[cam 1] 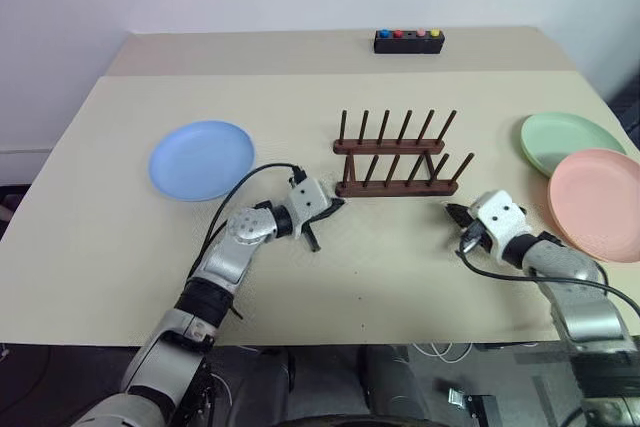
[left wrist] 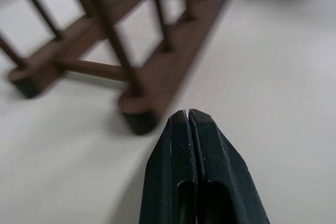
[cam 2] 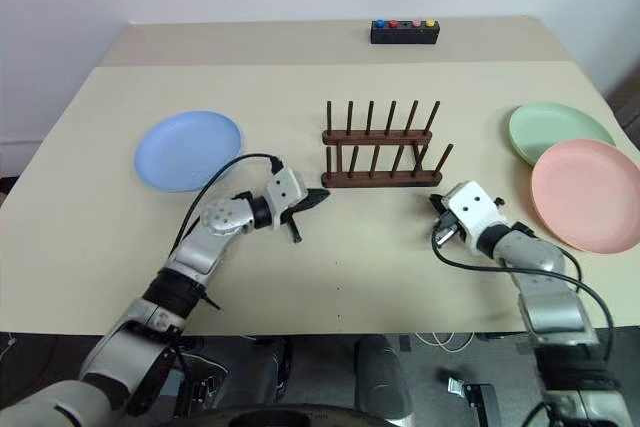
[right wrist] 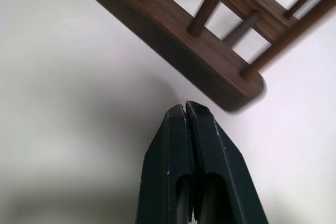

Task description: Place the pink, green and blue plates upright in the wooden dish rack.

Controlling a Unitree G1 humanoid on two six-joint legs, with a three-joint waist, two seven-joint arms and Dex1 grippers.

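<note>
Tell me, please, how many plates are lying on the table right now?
3: the blue plate lies left of the wooden dish rack; the green plate and pink plate lie at the right, pink nearer and seemingly overlapping green.

Black button box (cam 1: 408,41) near beige table's (cam 1: 120,247) far edge.

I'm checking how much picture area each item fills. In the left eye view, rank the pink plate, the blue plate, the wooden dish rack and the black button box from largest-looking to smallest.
1. pink plate, even though it is cut by the picture's edge
2. blue plate
3. wooden dish rack
4. black button box: smallest, and farthest from the camera
</note>
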